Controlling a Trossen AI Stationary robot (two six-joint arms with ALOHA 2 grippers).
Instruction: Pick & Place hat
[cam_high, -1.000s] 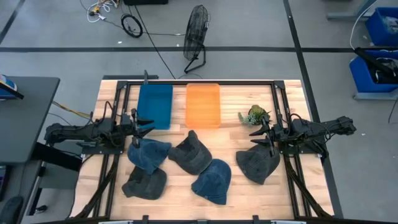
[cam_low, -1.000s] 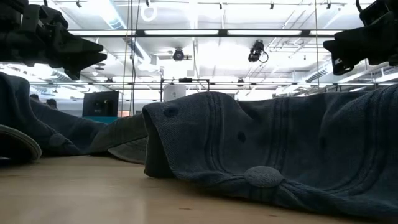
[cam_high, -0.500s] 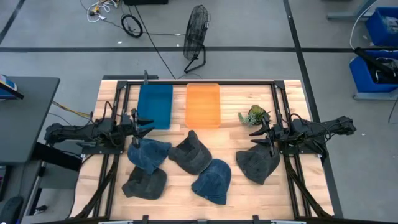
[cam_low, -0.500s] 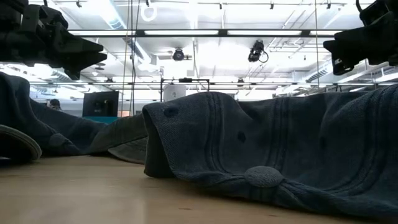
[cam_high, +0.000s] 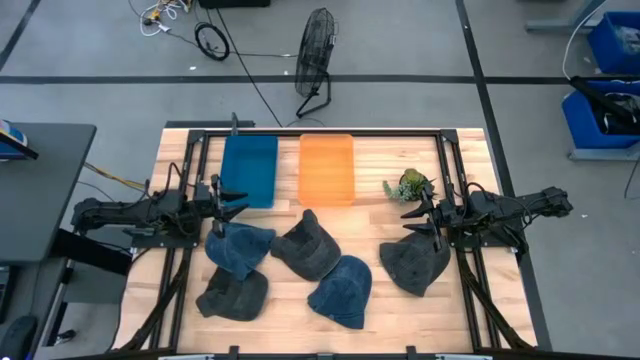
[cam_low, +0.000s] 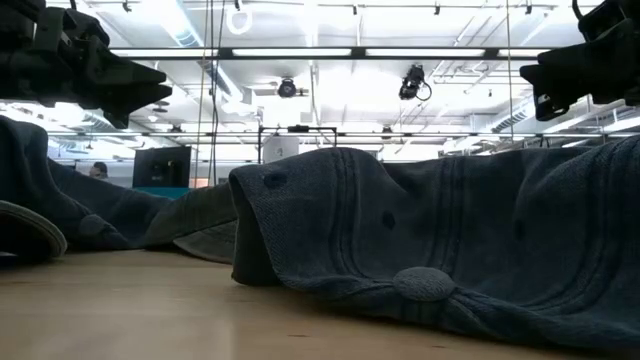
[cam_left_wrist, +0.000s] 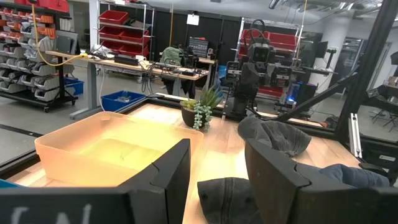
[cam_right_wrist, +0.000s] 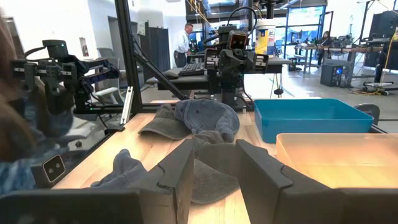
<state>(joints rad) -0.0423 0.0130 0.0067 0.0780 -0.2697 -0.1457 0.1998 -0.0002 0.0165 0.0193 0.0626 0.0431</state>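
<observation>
Five hats are seen on the wooden table (cam_high: 380, 165) in the high view. A blue hat (cam_high: 240, 250) lies just below the left pincer (cam_high: 232, 198), with a dark grey hat (cam_high: 232, 293) touching it on the near side. A charcoal hat (cam_high: 308, 247) sits at the middle, and a second blue hat (cam_high: 343, 290) overlaps its near right edge. A fifth, grey hat (cam_high: 413, 264) lies apart on the right, directly beneath the right pincer (cam_high: 420, 218).

At the far side of the table a blue bin (cam_high: 249, 170) and an orange bin (cam_high: 326, 169) are placed side by side, not touching. A small plant (cam_high: 408, 186) stands right of the orange bin, near the right pincer.

Both arms are held level at the table's sides, pincers pointed inward. In the left wrist view the left pincer's fingers (cam_left_wrist: 169, 176) are parted with nothing between them, the orange bin and plant ahead. In the right wrist view the right pincer's fingers (cam_right_wrist: 177, 168) are likewise spread and empty, hats and both bins beyond.

A fan (cam_high: 316, 48) stands on the floor beyond the table.
</observation>
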